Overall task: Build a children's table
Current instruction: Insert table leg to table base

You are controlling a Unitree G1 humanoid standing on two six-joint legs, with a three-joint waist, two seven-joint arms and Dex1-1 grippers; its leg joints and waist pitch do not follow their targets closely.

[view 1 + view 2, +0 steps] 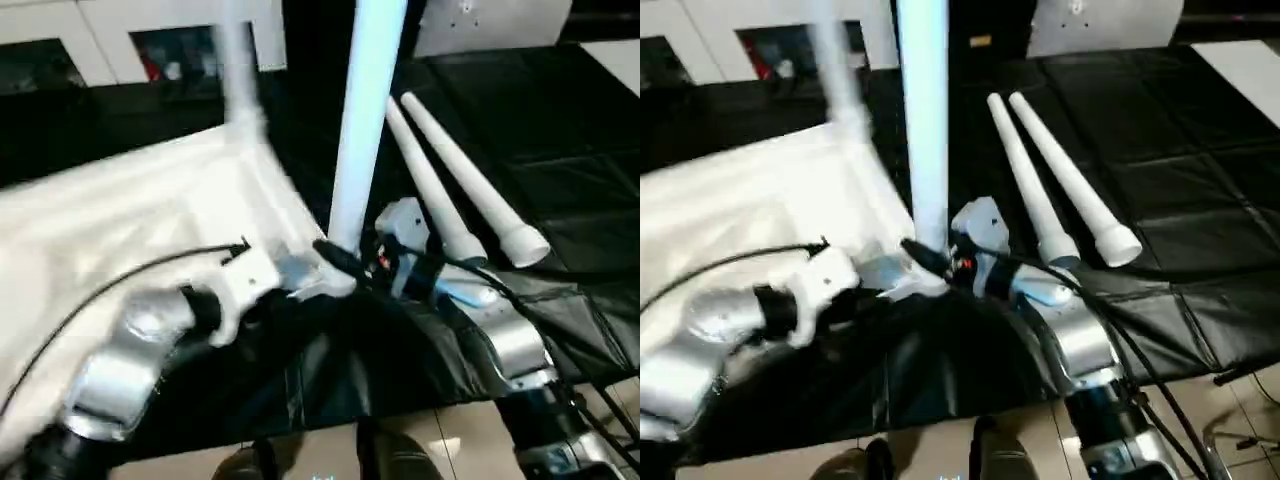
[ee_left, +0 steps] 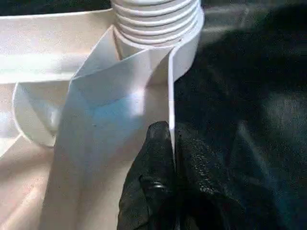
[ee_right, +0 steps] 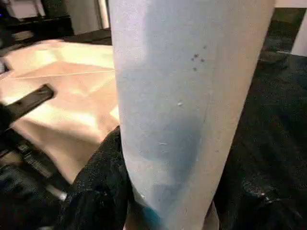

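The white tabletop (image 1: 120, 210) lies upside down on the black worktop (image 1: 1200, 150). The left claw (image 2: 173, 143) is pinched shut on its thin rim beside a corner socket. The right claw (image 1: 350, 262) grips an upright leg (image 1: 362, 120) near its base. Keep the leg plumb while turning it home, with the rim braced. Two loose legs (image 1: 1060, 190) lie just beside the right arm; the worktop's near edge is close.

surface: work table (image 1: 1200, 200) under creased black cover | behind far edge: white cabinets (image 1: 60, 40) with dark openings | far right corner: white panel (image 1: 1250, 70) | floor (image 1: 1240, 400): pale tan below near edge
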